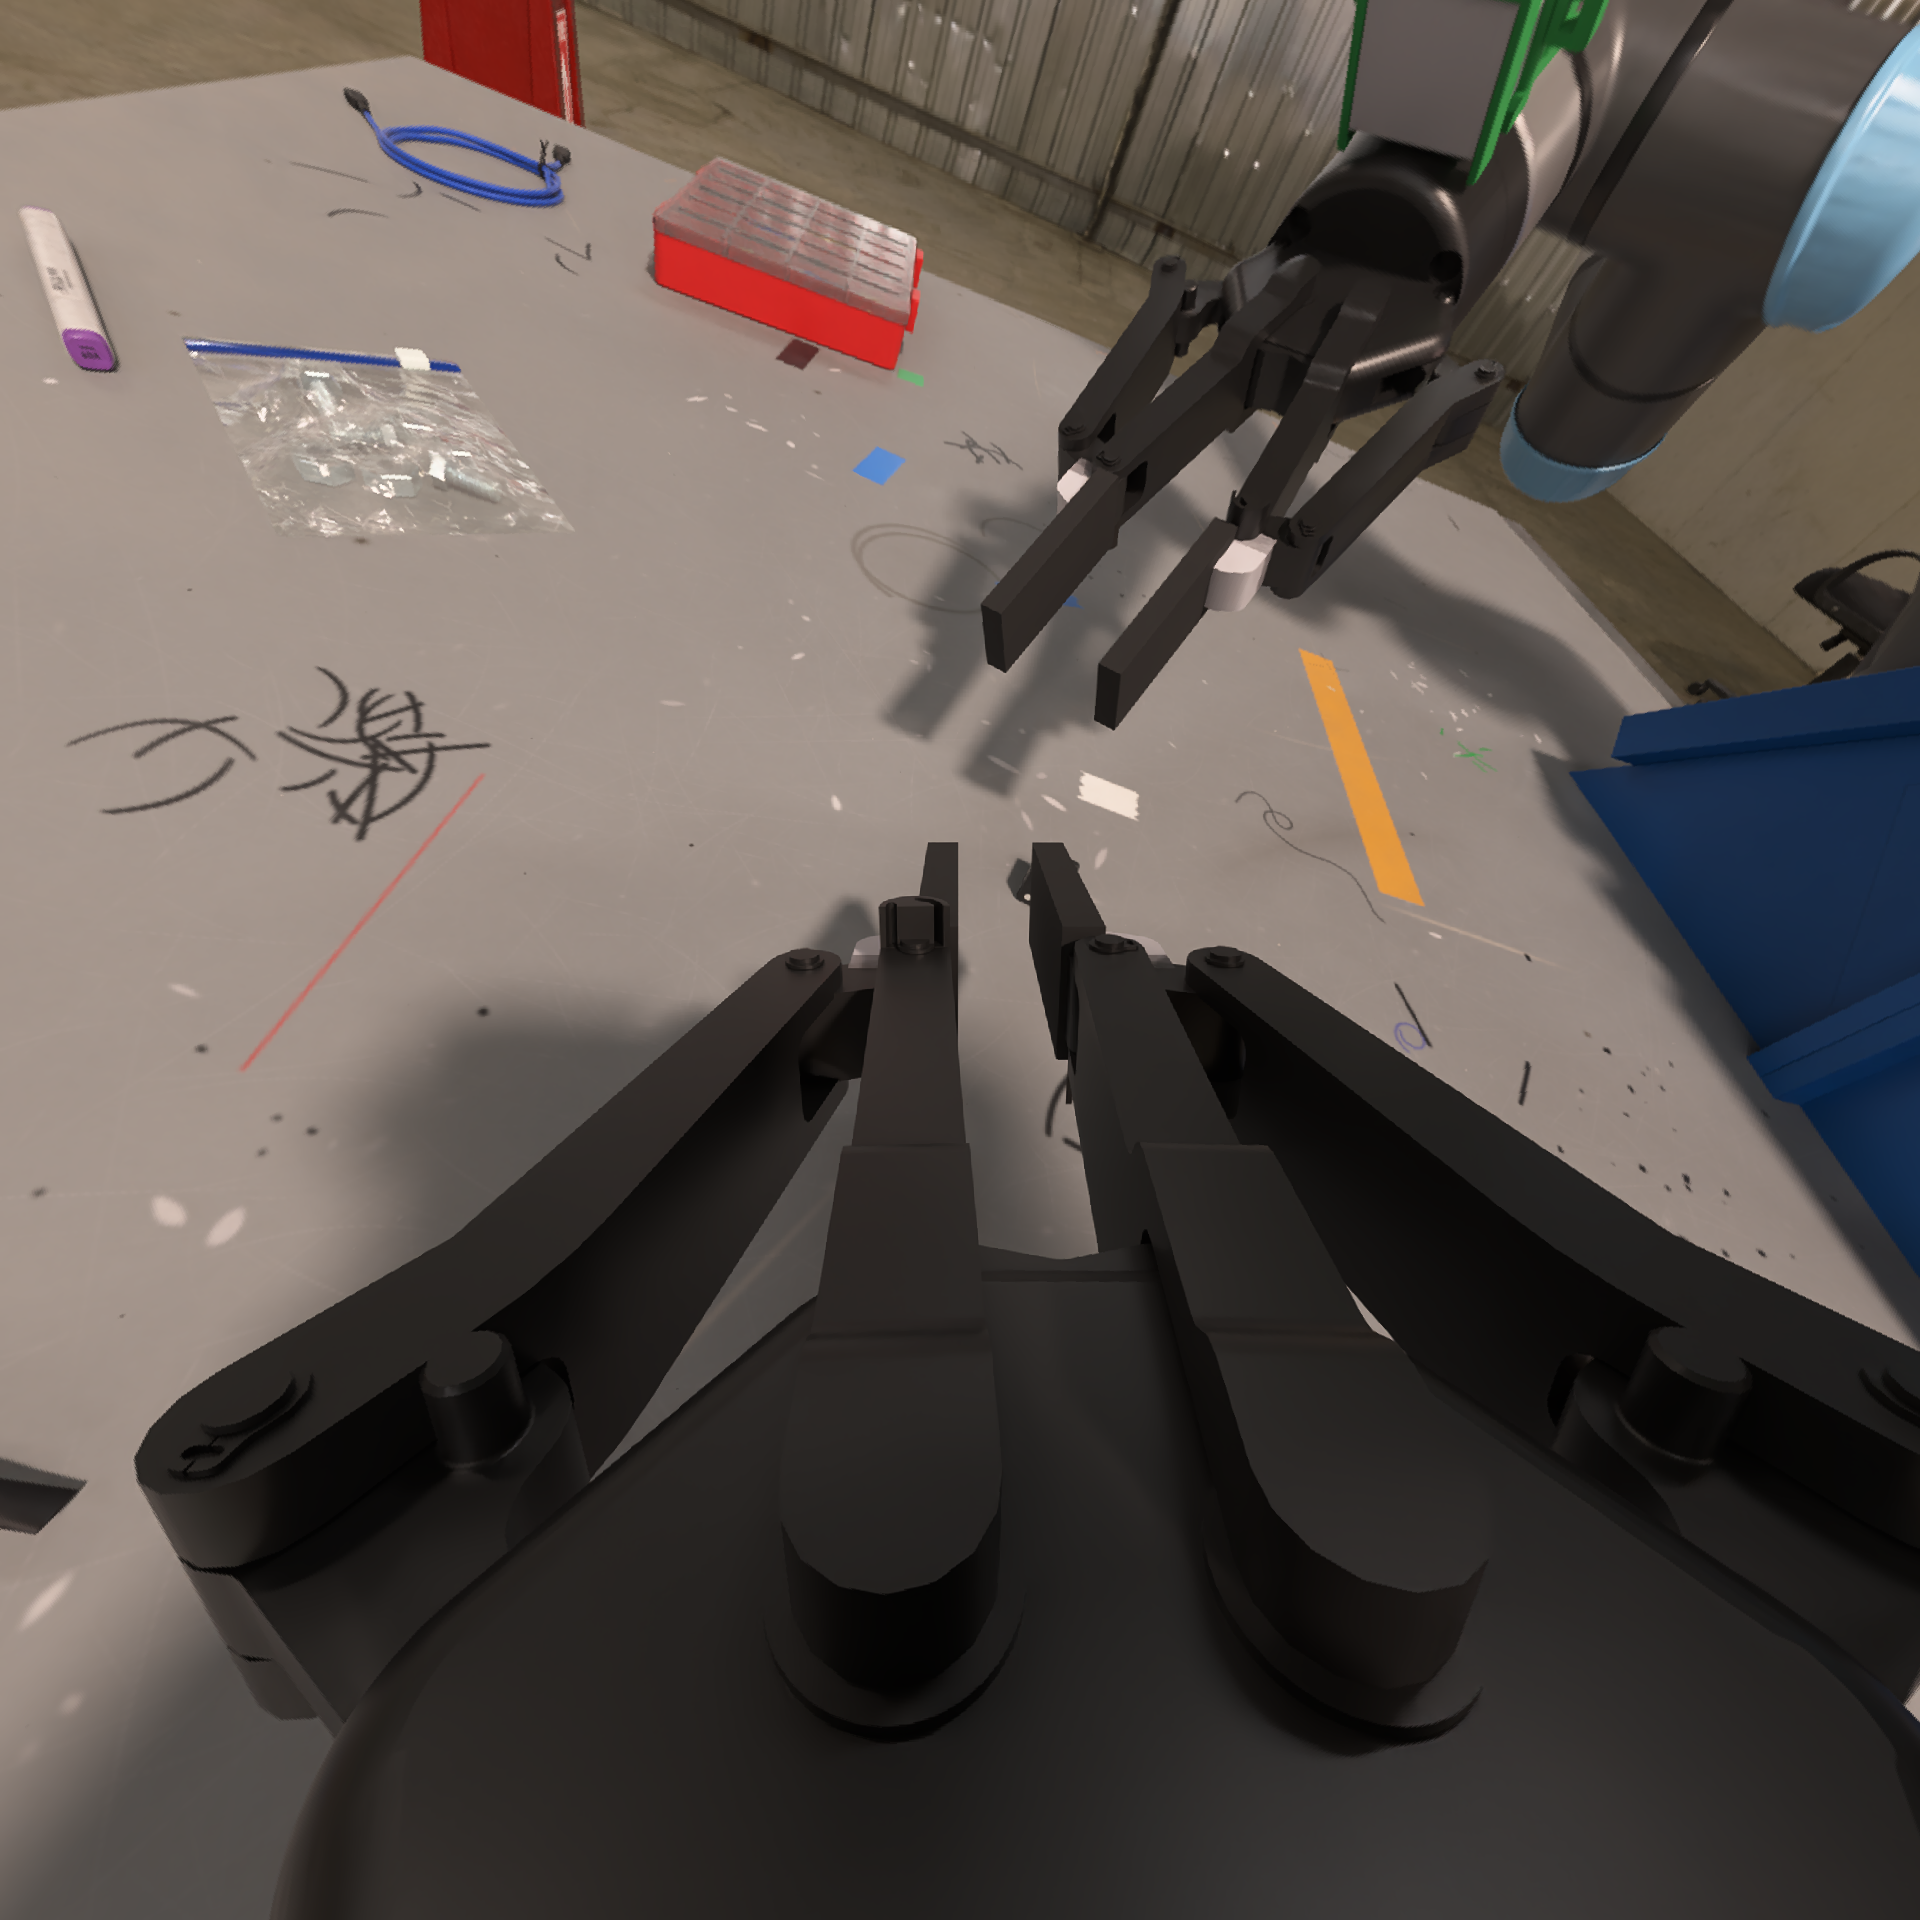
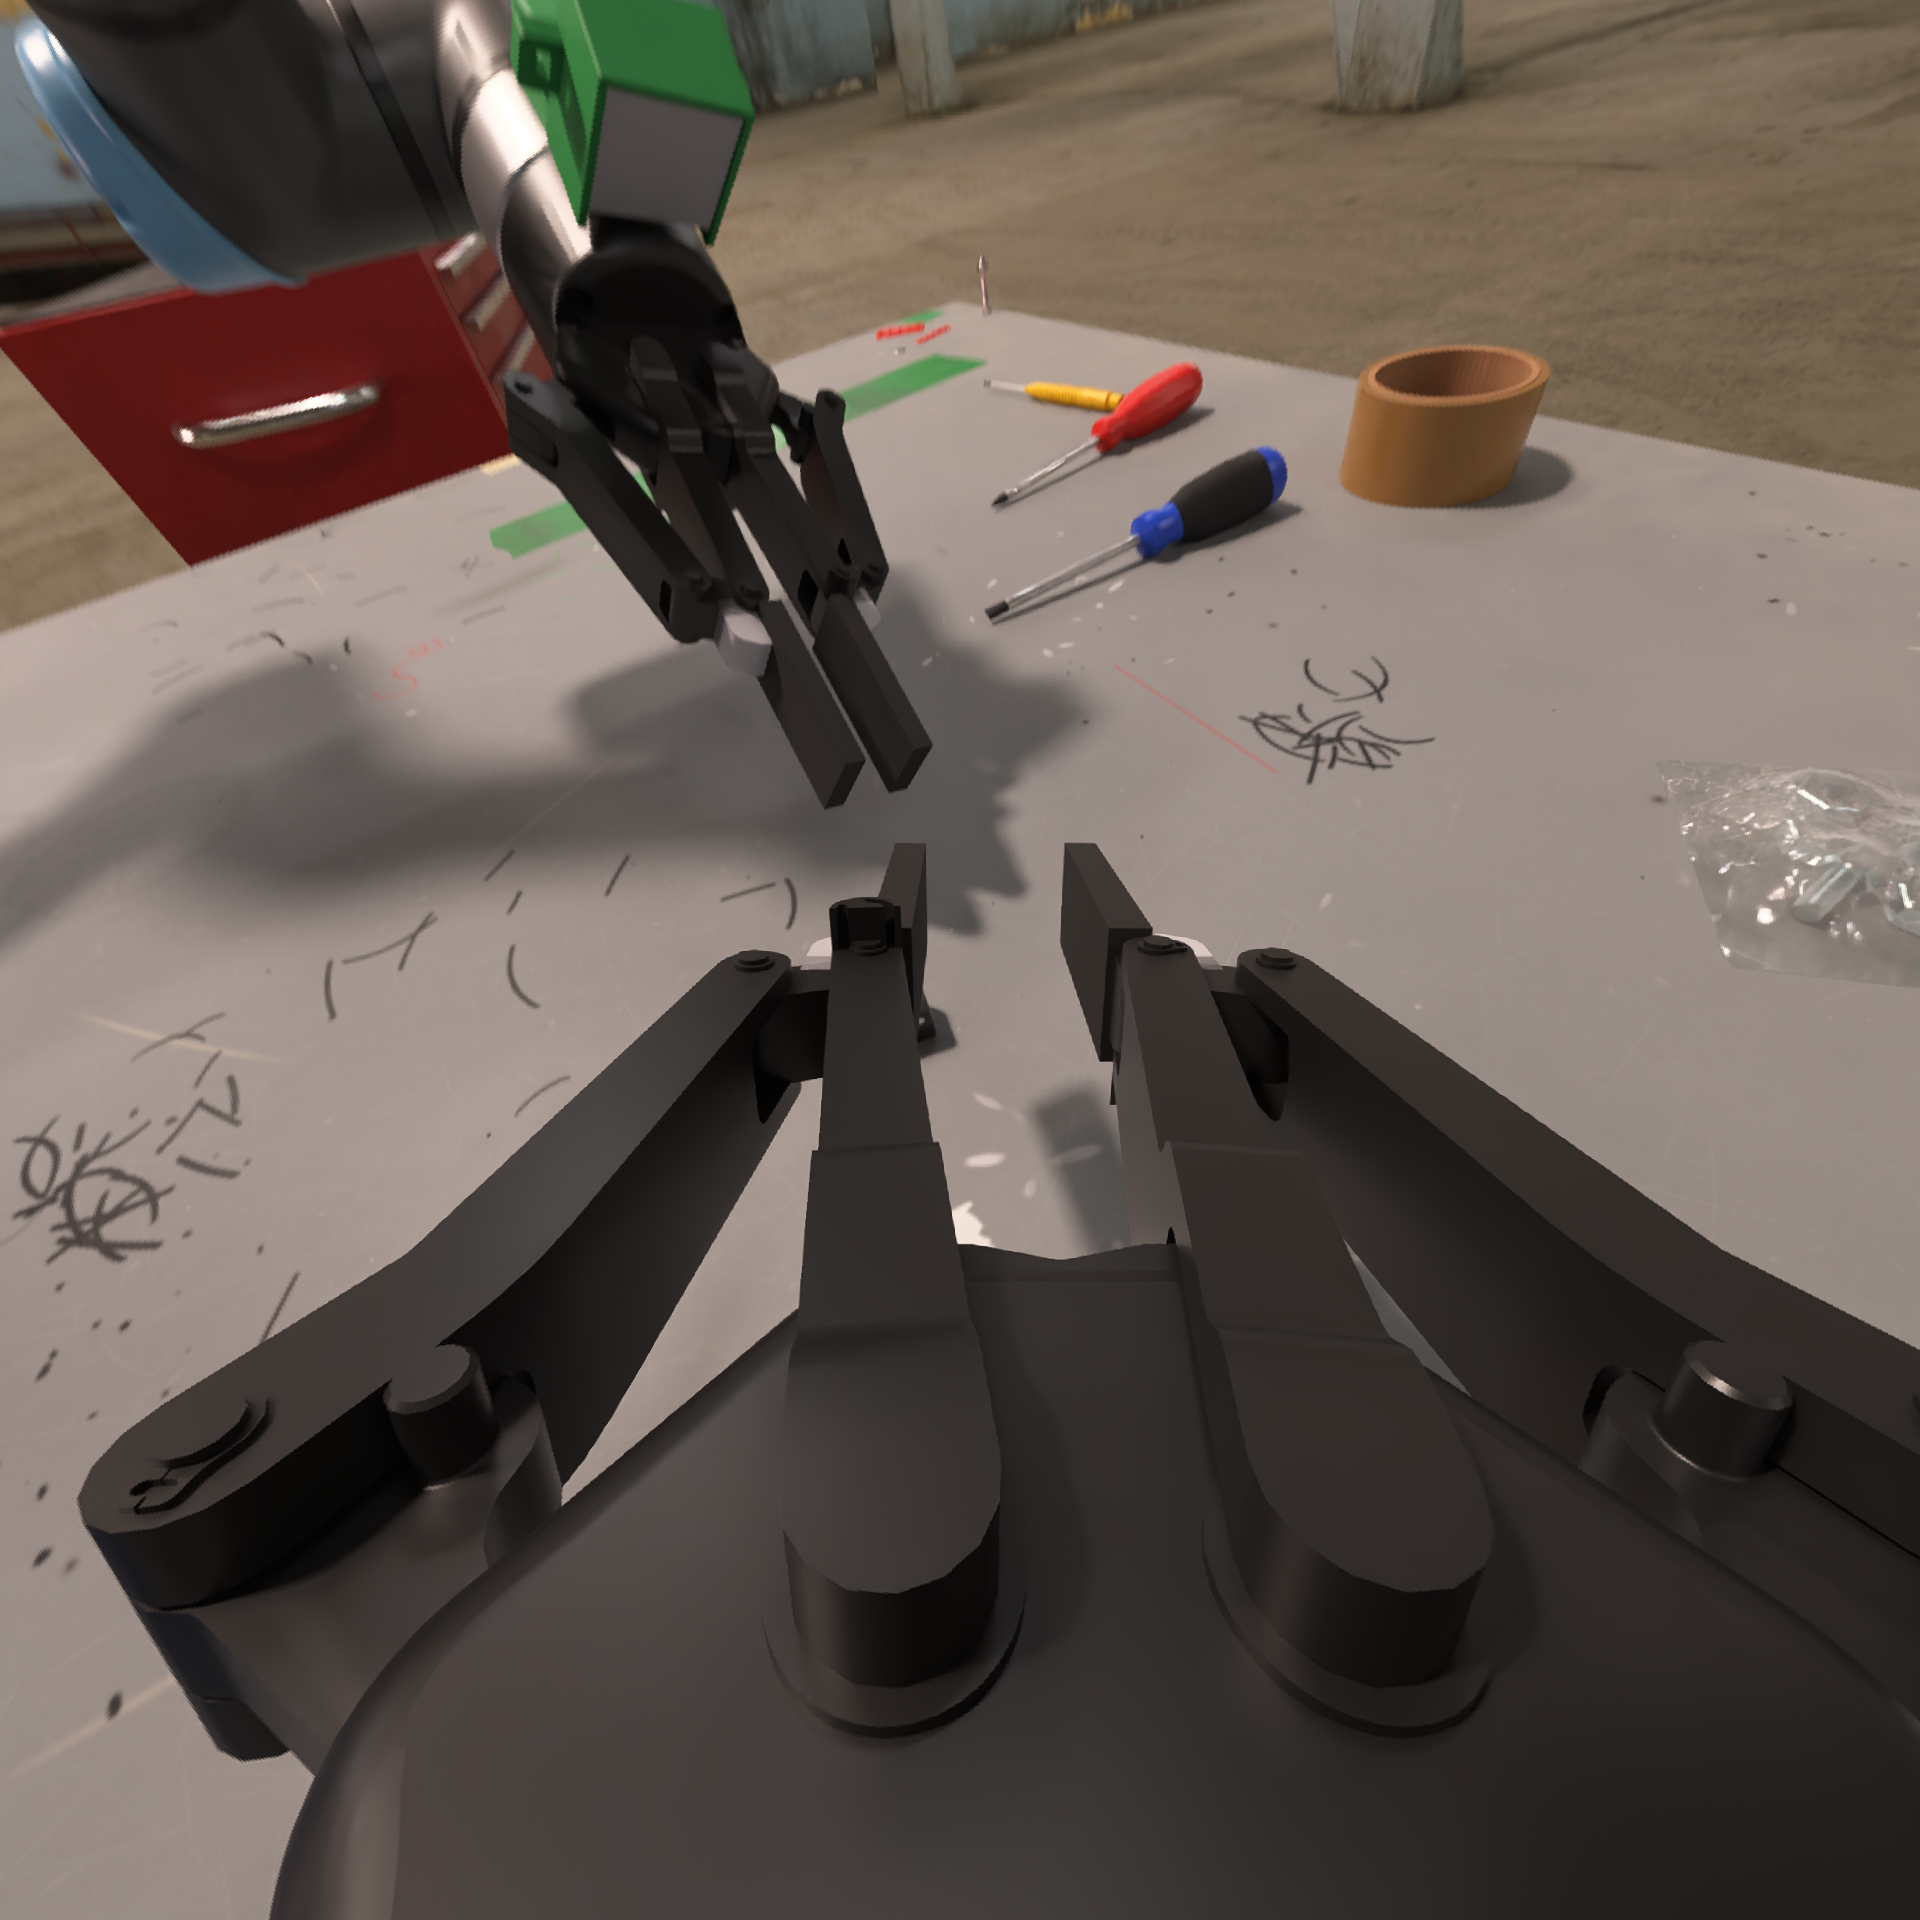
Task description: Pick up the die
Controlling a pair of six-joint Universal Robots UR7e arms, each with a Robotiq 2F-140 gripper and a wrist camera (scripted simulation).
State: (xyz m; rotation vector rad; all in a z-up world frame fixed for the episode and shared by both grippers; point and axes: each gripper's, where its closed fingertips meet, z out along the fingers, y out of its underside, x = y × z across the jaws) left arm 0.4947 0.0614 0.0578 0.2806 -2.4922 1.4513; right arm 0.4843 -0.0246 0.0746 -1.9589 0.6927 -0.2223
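Note:
A small dark cube that looks like the die (image 1: 1021,886) lies on the grey table (image 1: 623,644). It is mostly hidden behind my left gripper's right finger. In the right wrist view it peeks out (image 2: 932,1023) beside my right gripper's left finger. My left gripper (image 1: 995,862) hangs above the table with its fingers almost together and nothing between them; it also shows in the right wrist view (image 2: 878,774). My right gripper (image 2: 992,862) is partly open and empty. It faces the left one from the far side (image 1: 1049,686).
A red parts box (image 1: 790,270), a clear bag of bolts (image 1: 374,447), a marker (image 1: 68,291) and a blue cable (image 1: 468,156) lie at the far left. A blue bin (image 1: 1787,883) stands at the right. Screwdrivers (image 2: 1143,530) and a brown ring (image 2: 1439,426) lie opposite.

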